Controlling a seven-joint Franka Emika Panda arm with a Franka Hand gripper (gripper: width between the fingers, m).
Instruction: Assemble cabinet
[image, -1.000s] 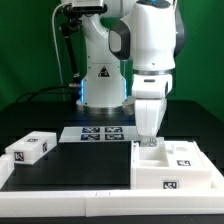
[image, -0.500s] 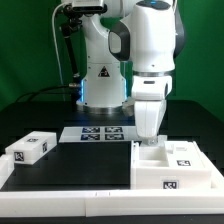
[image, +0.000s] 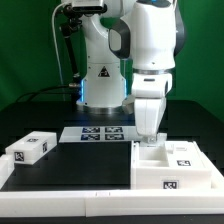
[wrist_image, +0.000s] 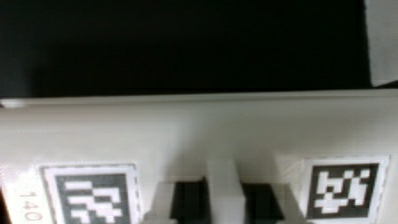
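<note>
Black tabletop (image: 70, 165) carries everything. Cabinet (image: 185, 168), white open shell, sits at exterior view's right. Marker board (image: 100, 133) lies behind, toward exterior view's left. Loose tagged block (image: 30, 149) waits well apart at far left, not in your grip. Gripper (image: 148, 138) hangs low at cabinet's rear corner. Fingers (wrist_image: 185, 203) seem to hold thin plate, probably to lift it from shell. Your grip is narrow, though wrist view is blurred.

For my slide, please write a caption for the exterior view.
Panda arm reaching down to the white cabinet, one tagged block apart at the exterior view's left.
</note>
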